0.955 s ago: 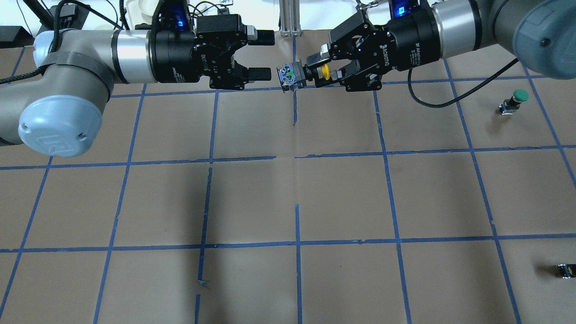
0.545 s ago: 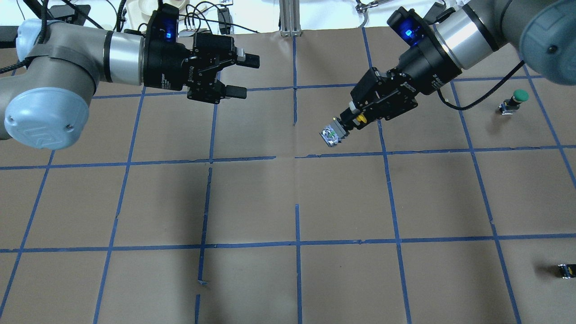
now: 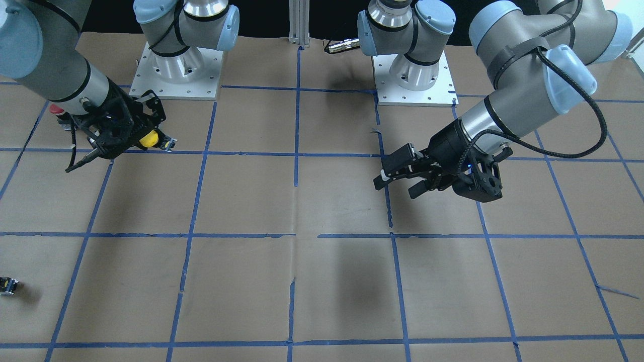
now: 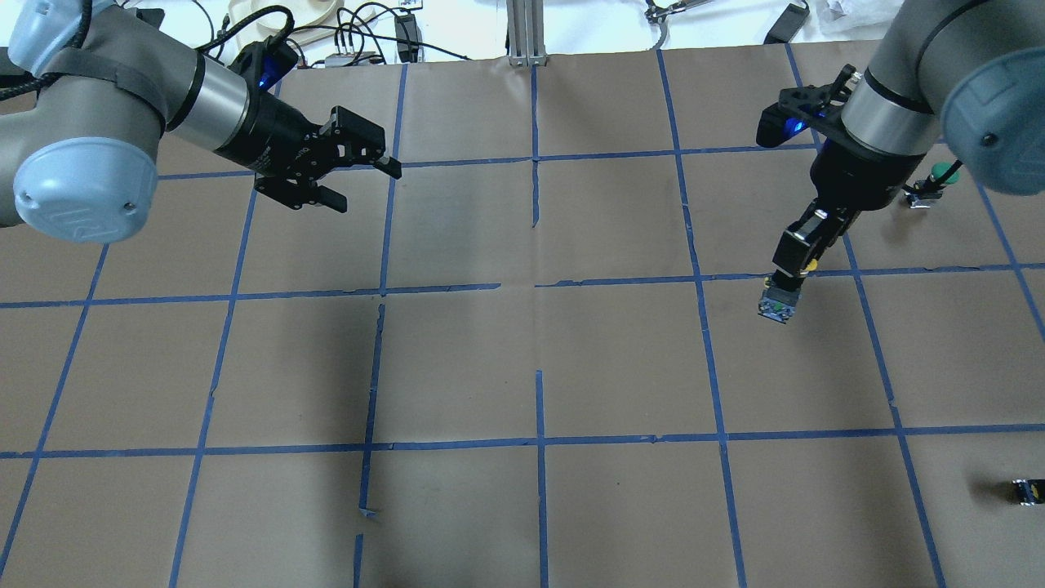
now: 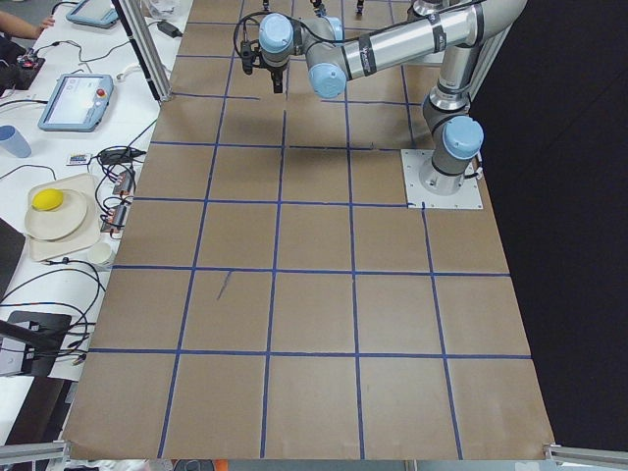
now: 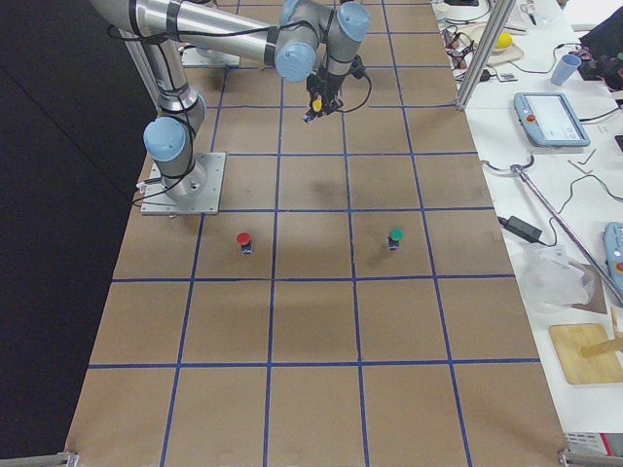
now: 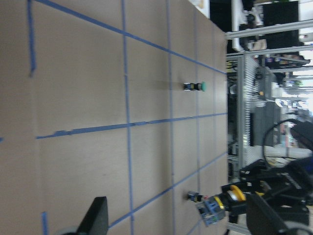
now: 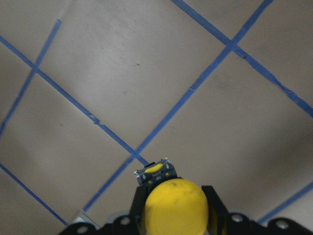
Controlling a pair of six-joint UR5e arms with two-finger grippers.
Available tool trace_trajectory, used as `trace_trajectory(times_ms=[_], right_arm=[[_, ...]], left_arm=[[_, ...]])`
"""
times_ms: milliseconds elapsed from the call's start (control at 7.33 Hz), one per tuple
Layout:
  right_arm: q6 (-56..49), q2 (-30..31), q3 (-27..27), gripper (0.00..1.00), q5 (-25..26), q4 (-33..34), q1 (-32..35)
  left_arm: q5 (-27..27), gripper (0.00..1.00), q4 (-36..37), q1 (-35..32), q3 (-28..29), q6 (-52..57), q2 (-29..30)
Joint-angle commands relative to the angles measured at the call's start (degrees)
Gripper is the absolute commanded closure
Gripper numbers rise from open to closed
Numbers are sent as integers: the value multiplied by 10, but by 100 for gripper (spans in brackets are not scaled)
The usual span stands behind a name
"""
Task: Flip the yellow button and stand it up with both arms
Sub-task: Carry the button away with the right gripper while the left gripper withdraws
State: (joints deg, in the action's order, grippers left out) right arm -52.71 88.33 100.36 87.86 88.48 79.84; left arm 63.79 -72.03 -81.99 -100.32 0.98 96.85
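Yellow button [image 8: 176, 200]: clamped in right gripper [image 4: 796, 265], cap toward palm, contact block down, hanging over desk [image 4: 571, 359].
Handling: light, rigid plastic; domed cap likely slick, narrow base tippy; best pinched on neck or boxy body flats.
Left gripper [image 4: 363, 186]: jaws apart, holding nothing, well apart from button.
Around: green button [image 4: 944, 172] near right arm, likeliest to get clipped; small black part [image 4: 1027, 491] well apart.

No text, label or number is legible (any markings show too small).
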Motion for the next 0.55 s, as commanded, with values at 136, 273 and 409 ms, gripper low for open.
trace_trajectory(times_ms=[136, 273, 409], right_arm=[[-272, 17, 125, 81, 33, 169, -154], [-368, 19, 165, 81, 33, 241, -203], [-456, 19, 188, 81, 38, 300, -234]], left_arm=[[208, 0, -85, -26, 17, -3, -77], [246, 0, -180, -12, 41, 2, -113], [247, 0, -215, 1, 69, 8, -105]])
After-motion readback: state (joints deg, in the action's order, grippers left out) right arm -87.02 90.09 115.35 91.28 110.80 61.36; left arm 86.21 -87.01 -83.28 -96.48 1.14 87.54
